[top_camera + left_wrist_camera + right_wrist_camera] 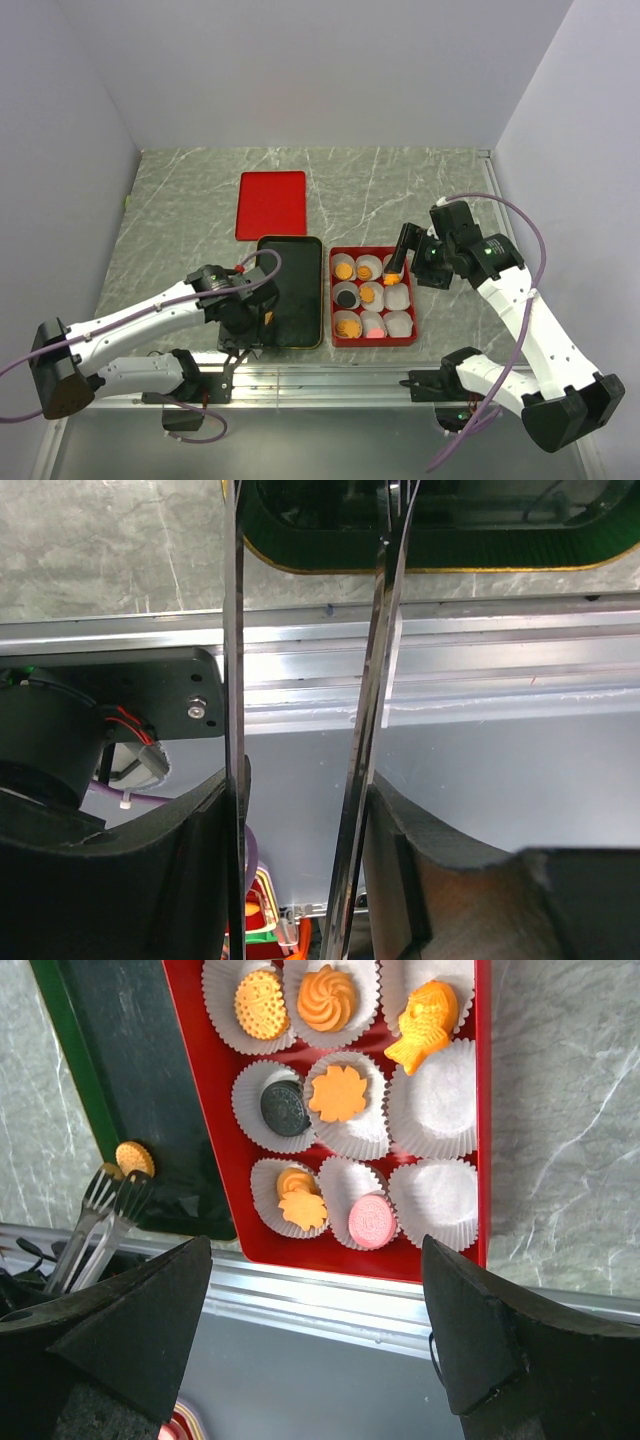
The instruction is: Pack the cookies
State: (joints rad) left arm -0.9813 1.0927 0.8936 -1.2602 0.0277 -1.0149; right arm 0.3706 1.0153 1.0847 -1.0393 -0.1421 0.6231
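Orange mostly, one black, one pink: from the top, the cookies [344,270] sat in paper cups [398,322] in the red tray [370,342], one stray on the black tray [300,250]. My right gripper [398,262] hung over the red tray's far corner. Left wrist: left gripper [305,800] clamped the tongs [236,680], rail [450,650] close. Right wrist: fingers [130,1310] spread wide, nothing held; bare marble [570,1110] flanked the tray.

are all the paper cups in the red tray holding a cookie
No, the cup beside the flower cookie and the cup beside the pink cookie are empty.
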